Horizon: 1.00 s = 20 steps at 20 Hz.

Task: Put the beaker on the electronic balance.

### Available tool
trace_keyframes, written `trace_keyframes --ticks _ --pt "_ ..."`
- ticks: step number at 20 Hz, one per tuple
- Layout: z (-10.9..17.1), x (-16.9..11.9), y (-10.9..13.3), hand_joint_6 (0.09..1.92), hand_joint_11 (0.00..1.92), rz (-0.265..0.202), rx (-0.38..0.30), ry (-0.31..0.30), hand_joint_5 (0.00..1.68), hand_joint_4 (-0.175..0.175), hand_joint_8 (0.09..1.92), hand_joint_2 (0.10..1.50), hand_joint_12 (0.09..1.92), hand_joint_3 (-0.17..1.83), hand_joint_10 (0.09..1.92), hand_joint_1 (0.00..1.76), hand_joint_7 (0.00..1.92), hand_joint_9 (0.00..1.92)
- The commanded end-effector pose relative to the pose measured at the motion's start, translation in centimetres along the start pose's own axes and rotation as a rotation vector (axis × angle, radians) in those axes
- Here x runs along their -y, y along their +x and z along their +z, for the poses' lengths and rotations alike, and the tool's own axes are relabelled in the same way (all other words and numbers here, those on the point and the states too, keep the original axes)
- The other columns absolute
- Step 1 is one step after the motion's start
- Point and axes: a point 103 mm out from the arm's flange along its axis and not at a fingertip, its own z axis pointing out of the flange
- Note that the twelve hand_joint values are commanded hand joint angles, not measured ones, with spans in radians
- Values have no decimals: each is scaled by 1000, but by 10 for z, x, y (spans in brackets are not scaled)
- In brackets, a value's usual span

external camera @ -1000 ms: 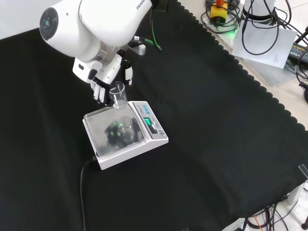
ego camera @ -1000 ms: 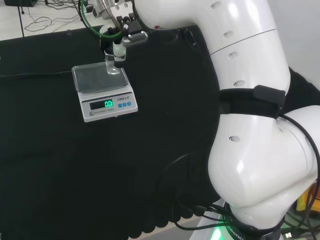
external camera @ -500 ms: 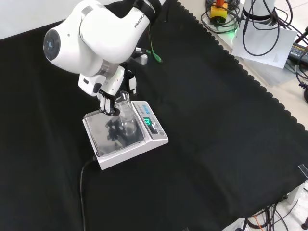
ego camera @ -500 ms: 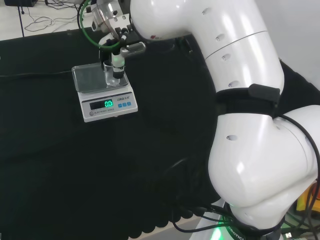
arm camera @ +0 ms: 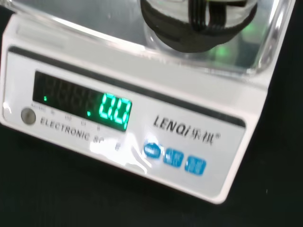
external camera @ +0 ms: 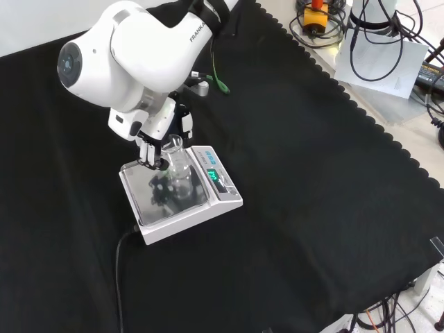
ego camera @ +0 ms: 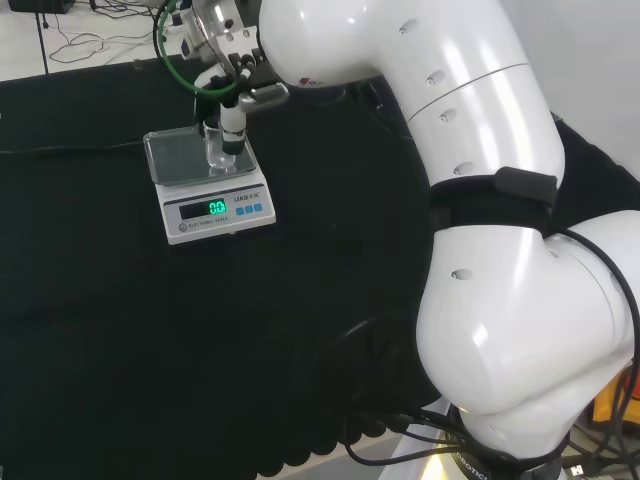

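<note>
The hand (external camera: pixel 155 143) was closed around a small clear beaker (external camera: pixel 176 161), its dark fingers (ego camera: pixel 229 118) wrapped round the upper wall of the glass. It held the beaker upright over the pan of the electronic balance (external camera: pixel 182 195), toward the pan's edge nearest the display rather than over its middle. In the head view the beaker (ego camera: pixel 221 150) stood over the right part of the pan, just behind the lit display (ego camera: pixel 215 208). Whether the base was already resting on the pan could not be told; the display (arm camera: pixel 113 109) in the wrist view looked unchanged from a zero reading, which suggested that little or no weight had been put down.

The main risk from here seemed to be a release before the base sat flat: let go while the glass hung above the pan, it would drop, rock, and perhaps tip off the balance onto the black cloth (external camera: pixel 312 208). The off-centre placement made this worse. Fingers dragging on the wall as they opened could also pull the light beaker over.

Compared with a second earlier, the hand had come down and lowered the beaker toward the pan. Over the last half second it shifted only slightly.
</note>
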Motion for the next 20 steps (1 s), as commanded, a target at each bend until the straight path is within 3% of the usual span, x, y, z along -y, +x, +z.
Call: trace_keyframes --ticks 1,13,16,20 --pt "10 -9 -5 1198 812 -23 -17 51 840 -175 1146 1120 1268 -1 1127 1498 738 1097" --pt "-3 -24 -4 1208 865 -11 3 44 832 -175 1180 1123 1239 1 1165 1496 718 1038" --pt "-8 -24 4 1185 1084 8 33 41 859 -175 1029 1156 947 12 936 1199 703 983" --pt "-9 -32 19 1147 1184 6 29 48 884 -175 924 1155 830 6 783 1141 722 1011"
